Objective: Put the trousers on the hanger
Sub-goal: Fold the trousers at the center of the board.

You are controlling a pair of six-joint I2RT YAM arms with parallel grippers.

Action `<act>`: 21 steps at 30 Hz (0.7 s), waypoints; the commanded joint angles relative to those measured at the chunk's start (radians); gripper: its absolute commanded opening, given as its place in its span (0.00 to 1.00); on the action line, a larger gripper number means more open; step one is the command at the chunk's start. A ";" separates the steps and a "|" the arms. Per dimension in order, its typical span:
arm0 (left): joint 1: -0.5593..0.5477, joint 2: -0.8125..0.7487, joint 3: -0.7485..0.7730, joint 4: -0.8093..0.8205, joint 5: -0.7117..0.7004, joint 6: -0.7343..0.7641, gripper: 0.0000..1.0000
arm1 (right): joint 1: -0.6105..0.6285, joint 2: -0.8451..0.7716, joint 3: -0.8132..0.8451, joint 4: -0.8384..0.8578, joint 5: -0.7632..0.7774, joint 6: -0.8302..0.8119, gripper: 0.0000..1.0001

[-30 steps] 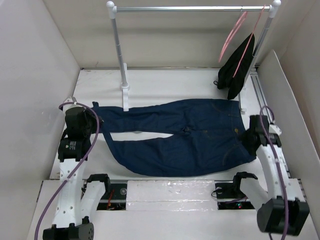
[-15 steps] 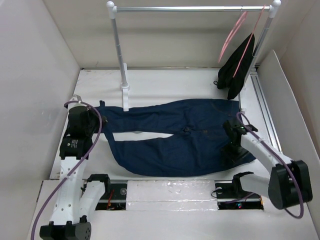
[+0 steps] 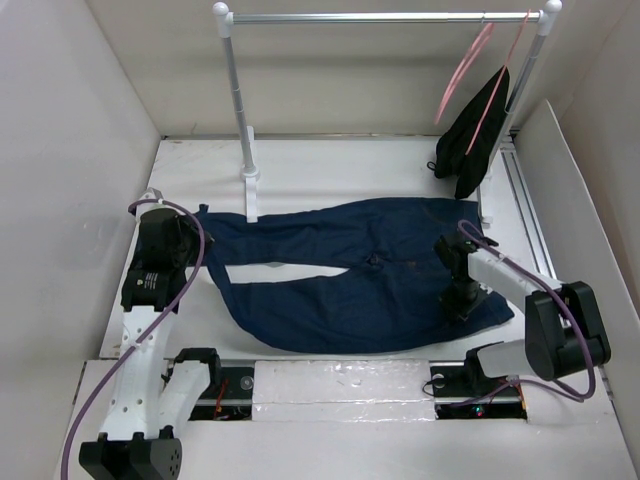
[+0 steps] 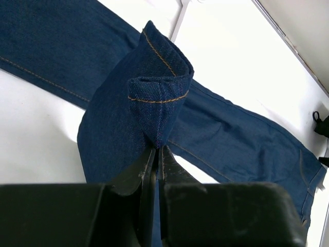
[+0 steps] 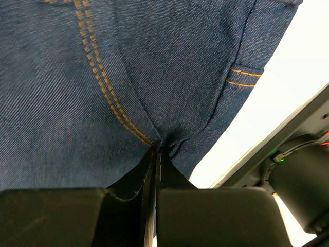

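Trousers (image 3: 400, 250) spread on white table (image 3: 330, 170), white walls (image 3: 60, 150) around.

Looks like a robotics lab test cell: white panel walls (image 3: 70, 150) boxing in a white table (image 3: 350, 165), robot arms (image 3: 140, 345) bolted on, mini clothes rail (image 3: 380, 17).

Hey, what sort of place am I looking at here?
Probably a robot lab test cell, not a home: two arms bolted at a white table's edge, plain white panels around it, a small rail behind the trousers.
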 commanded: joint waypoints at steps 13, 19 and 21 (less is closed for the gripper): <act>-0.005 -0.003 0.019 0.011 -0.363 0.079 0.00 | -0.014 0.119 0.402 -0.048 0.274 -0.817 0.00; 0.025 0.106 0.097 0.003 -0.569 0.061 0.00 | -0.026 0.009 0.342 0.160 0.064 -1.022 0.00; 0.093 0.183 0.131 0.012 -0.554 0.056 0.00 | -0.036 0.044 0.342 0.279 0.006 -1.097 0.00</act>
